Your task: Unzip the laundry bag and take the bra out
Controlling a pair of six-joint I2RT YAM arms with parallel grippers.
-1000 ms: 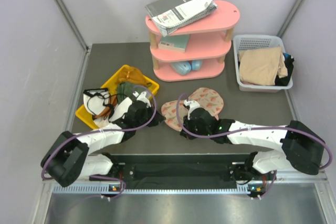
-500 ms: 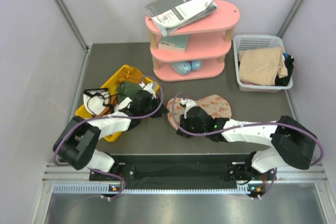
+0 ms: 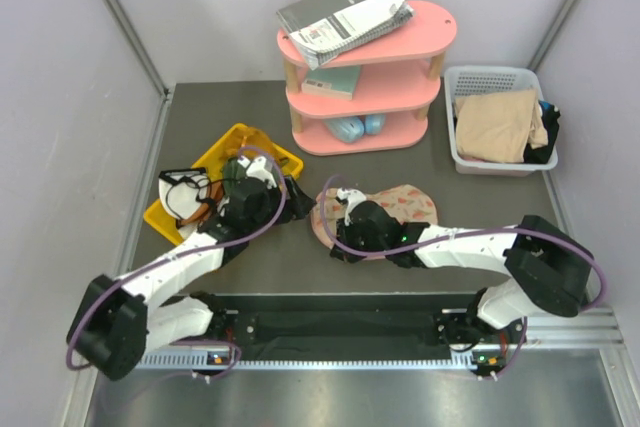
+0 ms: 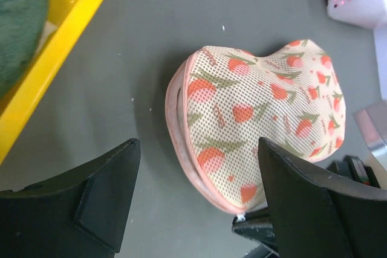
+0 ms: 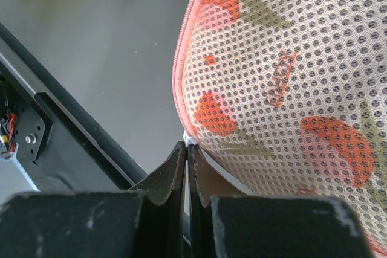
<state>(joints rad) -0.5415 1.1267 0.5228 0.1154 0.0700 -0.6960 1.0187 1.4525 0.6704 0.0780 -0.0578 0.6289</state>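
Pinching together with right hand [image 5: 186, 146] at zip edge of laundry bag [image 4: 260, 107], likely to pull; left hand [image 4: 198, 146] spread apart, bag just beneath, likely to steady.

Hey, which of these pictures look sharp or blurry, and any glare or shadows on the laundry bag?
Top view: even light, no harsh glare, sharp except the blurred left arm. Left wrist view: laundry bag crisp, soft shadow beside it, left fingers nearly black. Right wrist view: bag mesh sharp, the near right fingers slightly soft.
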